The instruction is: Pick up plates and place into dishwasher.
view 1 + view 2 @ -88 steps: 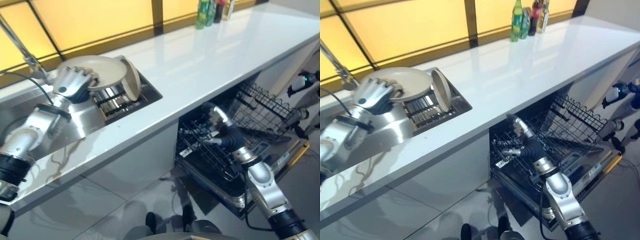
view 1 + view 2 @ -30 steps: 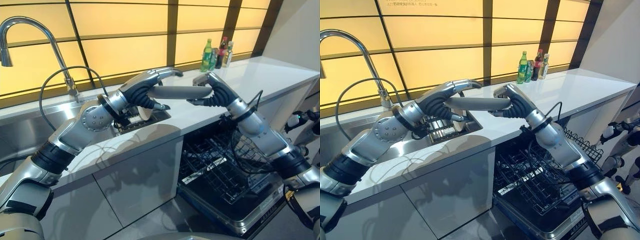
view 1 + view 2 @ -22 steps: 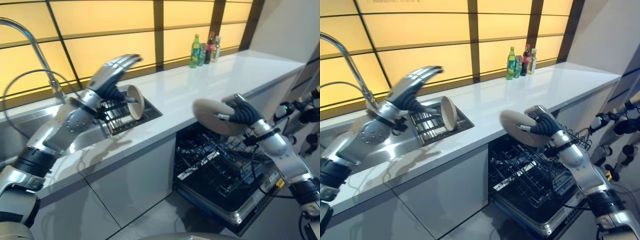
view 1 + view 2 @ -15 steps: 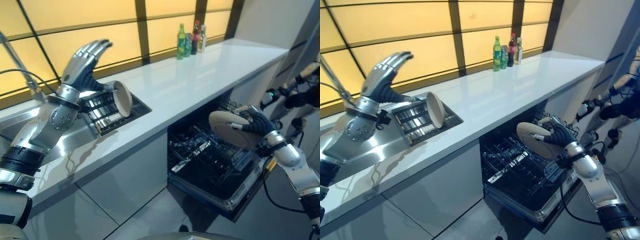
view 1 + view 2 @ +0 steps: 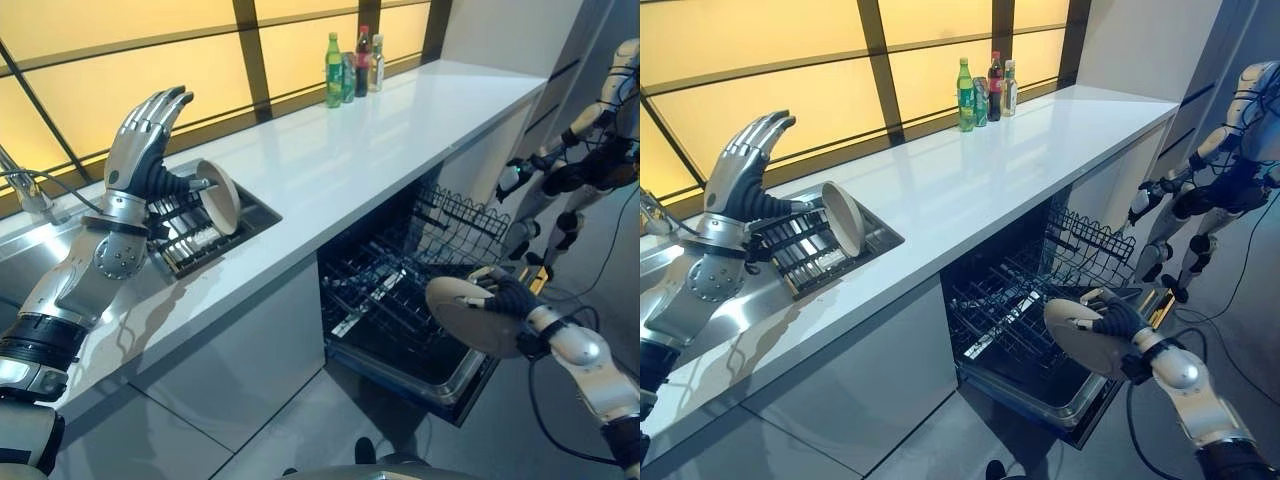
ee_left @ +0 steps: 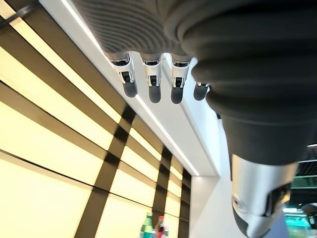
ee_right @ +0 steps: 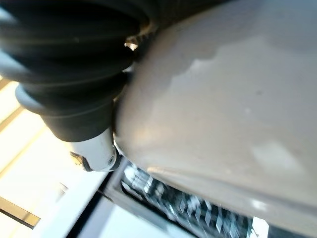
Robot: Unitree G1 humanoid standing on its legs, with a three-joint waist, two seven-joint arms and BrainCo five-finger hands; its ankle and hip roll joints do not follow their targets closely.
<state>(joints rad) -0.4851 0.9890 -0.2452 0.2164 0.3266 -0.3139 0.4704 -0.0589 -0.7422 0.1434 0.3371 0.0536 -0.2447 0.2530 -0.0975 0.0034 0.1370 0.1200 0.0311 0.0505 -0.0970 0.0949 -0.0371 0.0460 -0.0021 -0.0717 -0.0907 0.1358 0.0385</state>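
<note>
At five o'clock, over dishwasher rack (image 5: 400, 300): right hand (image 5: 508, 298) clasping plate (image 5: 468, 316); at ten o'clock, left hand (image 5: 145, 135) raised, fingers spread.

I see a smooth, glossy white countertop (image 5: 400, 130), a brushed-metal sink (image 5: 60, 235), and black wire dishwasher racks (image 5: 1020, 300). The plate (image 5: 1080, 335) looks like glazed beige ceramic with a soft sheen; the far bottles (image 5: 983, 92) look like glossy plastic.
</note>
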